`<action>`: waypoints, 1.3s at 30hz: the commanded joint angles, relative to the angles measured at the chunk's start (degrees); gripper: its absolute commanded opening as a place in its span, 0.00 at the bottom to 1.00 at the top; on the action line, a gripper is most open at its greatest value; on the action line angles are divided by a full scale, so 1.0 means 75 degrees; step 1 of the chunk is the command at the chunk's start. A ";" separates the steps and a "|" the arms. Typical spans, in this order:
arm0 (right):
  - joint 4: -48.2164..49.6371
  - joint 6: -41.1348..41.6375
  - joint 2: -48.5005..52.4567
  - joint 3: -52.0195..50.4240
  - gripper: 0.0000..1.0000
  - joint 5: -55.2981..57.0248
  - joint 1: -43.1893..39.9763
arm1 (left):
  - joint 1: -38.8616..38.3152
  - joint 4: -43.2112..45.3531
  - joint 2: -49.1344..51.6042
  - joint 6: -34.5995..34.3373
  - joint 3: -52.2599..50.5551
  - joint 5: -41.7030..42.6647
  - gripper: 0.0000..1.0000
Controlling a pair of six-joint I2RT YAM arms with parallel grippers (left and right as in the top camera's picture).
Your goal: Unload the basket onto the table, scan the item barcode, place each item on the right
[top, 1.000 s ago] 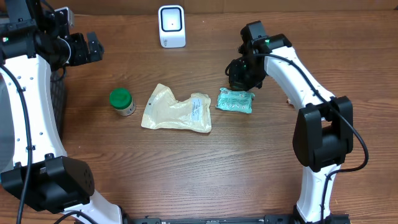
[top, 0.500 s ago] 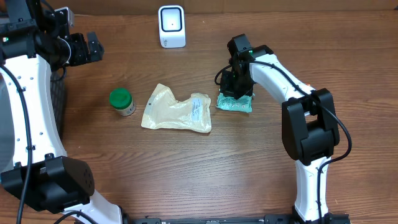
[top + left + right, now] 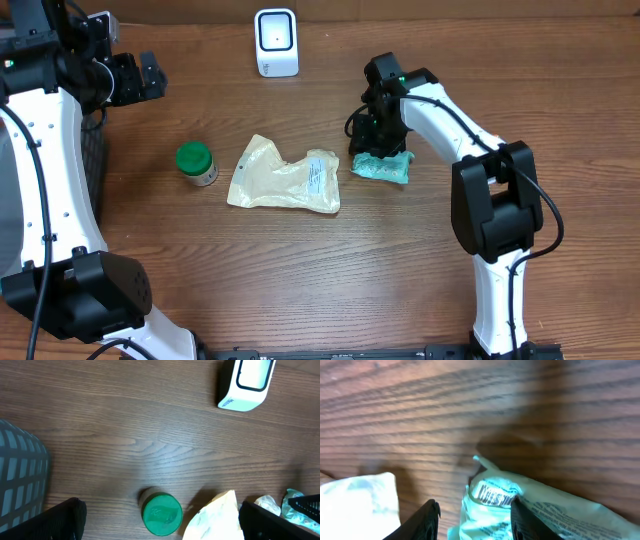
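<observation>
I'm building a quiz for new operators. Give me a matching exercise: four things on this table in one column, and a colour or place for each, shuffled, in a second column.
Things
1. scanner
2. jar
3. envelope
4. packet

Descriptions
a. teal, beneath the right gripper
b. white, farthest back
c. green lid, left of the envelope
d. tan, between the jar and the packet

Pairs: 1-b, 2-c, 3-d, 4-a

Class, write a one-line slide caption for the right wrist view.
Right gripper, jaws apart, over the barcoded end of a green packet.
</observation>
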 commanded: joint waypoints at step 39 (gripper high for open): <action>0.0504 0.0449 -0.1454 -0.2667 0.61 -0.1687 -0.2022 | -0.0009 0.0029 -0.0108 -0.0047 0.0079 0.0035 0.99</action>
